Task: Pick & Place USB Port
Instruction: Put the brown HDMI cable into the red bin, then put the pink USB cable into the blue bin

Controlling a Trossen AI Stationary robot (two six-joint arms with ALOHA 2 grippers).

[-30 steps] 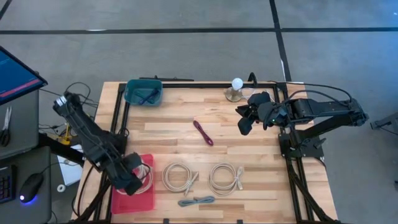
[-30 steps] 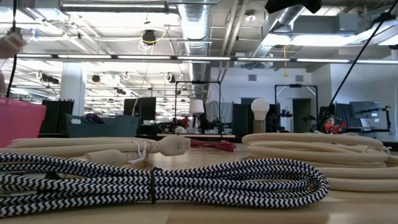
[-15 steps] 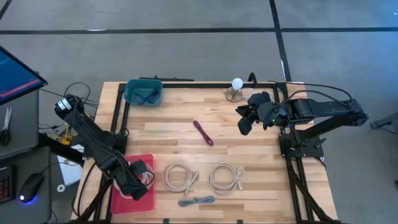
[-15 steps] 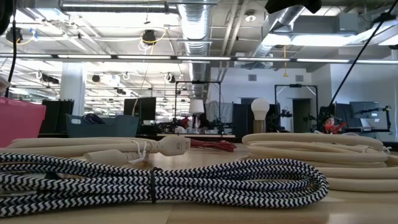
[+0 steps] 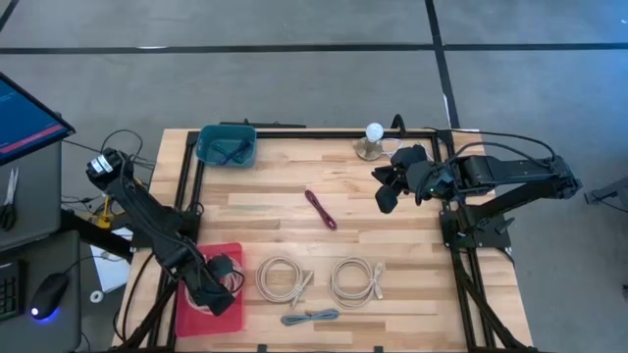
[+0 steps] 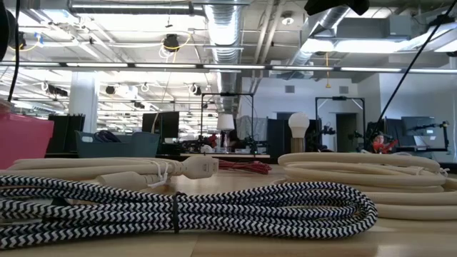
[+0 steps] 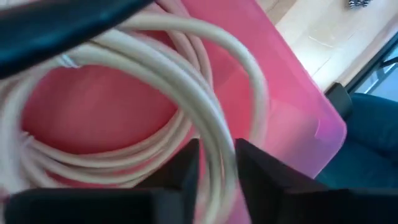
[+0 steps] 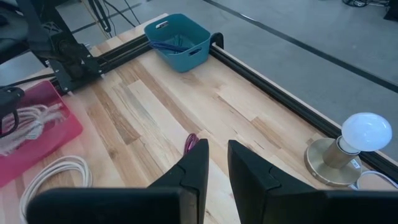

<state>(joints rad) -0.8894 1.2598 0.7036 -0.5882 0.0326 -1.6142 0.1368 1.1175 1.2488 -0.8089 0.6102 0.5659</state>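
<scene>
The left gripper (image 7: 214,165) hangs inside the pink bin (image 5: 226,312), its fingers parted around a strand of the coiled cream USB cable (image 7: 186,93) lying in that bin. The right gripper (image 8: 214,165), fingers narrowly parted and empty, waits well away from the bin beside the lamp (image 5: 372,140).

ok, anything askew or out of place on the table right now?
Nothing stands out. The left gripper is down in the pink bin with a cream cable between its fingers. Two cream coils, a braided cable and a maroon cable lie tidy on the table.
</scene>
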